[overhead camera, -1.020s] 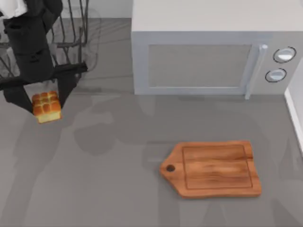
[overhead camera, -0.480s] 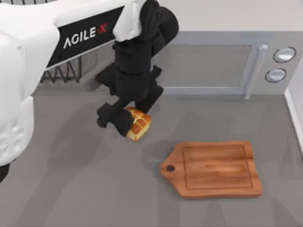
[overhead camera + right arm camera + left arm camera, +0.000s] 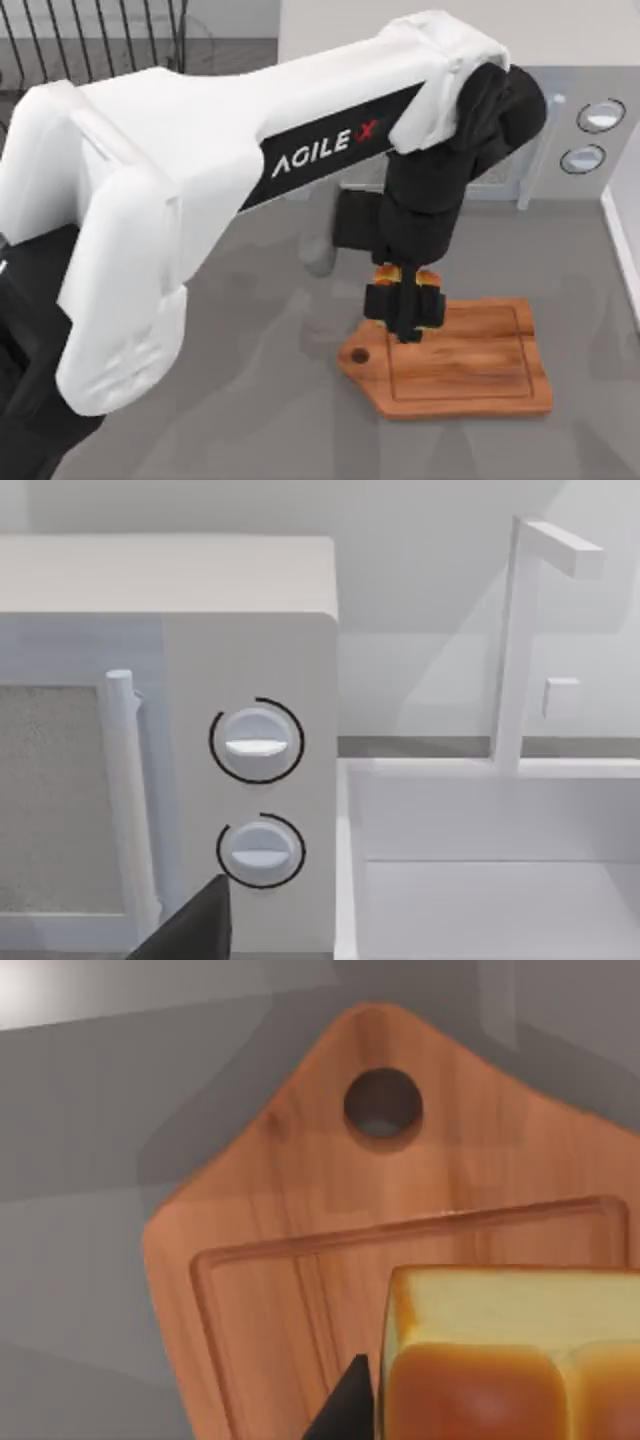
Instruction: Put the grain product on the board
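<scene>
Left gripper [image 3: 404, 308] fingers clamped on small golden-brown glazed bread-roll block [image 3: 510, 1355], held above handle-end half of orange-brown grooved wooden cutting board [image 3: 480, 360], near its round hole; right gripper's finger state unclear.

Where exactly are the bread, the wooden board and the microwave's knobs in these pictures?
bread rolls [image 3: 500, 1360]: left wrist view, on the pale side above the glazed top.
board [image 3: 480, 360]: top view, on the bare wood inside the groove.
upper knob [image 3: 256, 742]: right wrist view, on its centre.
lower knob [image 3: 260, 852]: right wrist view, on its centre.
</scene>
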Motion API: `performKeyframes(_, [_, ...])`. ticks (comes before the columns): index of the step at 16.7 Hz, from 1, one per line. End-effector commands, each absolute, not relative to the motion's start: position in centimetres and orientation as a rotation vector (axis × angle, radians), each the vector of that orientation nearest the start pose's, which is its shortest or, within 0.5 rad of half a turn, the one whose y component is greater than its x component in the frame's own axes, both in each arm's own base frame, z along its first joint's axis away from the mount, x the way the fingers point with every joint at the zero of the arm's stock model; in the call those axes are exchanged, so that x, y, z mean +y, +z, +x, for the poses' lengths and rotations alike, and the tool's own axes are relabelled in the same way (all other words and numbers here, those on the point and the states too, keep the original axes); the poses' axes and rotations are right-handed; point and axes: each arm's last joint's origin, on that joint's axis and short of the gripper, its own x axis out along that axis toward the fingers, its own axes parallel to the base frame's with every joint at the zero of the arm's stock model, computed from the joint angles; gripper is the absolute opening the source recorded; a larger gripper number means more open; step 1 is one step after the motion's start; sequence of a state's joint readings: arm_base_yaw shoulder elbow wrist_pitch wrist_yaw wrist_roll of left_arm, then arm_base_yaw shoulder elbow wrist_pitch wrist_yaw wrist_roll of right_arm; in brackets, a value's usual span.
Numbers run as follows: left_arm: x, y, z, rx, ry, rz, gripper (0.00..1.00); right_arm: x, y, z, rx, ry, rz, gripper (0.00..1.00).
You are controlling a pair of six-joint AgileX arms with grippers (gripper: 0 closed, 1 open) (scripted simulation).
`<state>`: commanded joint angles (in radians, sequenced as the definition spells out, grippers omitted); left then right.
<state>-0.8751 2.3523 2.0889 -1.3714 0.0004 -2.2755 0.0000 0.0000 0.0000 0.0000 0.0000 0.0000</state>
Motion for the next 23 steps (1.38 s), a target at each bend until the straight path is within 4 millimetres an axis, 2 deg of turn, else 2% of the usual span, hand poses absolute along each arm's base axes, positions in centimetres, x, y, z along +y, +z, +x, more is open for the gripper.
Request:
performKeyframes(3, [-36.9,18.4,28.5,1.219,1.197,-1.142,0.0,-0.1,16.0,10.6,0.0,0.0,0.0,1.0])
performKeyframes(6, [-37.8,18.4,27.9,1.192,1.221,-1.196,0.0,-0.1,16.0,10.6,0.0,0.0,0.0,1.0])
performKeyframes(13, [-37.7,18.4,28.0,1.19,1.224,-1.201,0.0,-0.1,16.0,10.6,0.0,0.0,0.0,1.0])
performKeyframes(23, [-38.0,15.5,27.9,1.195,1.208,-1.214,0.0,-0.1,16.0,10.6,0.0,0.0,0.0,1.0])
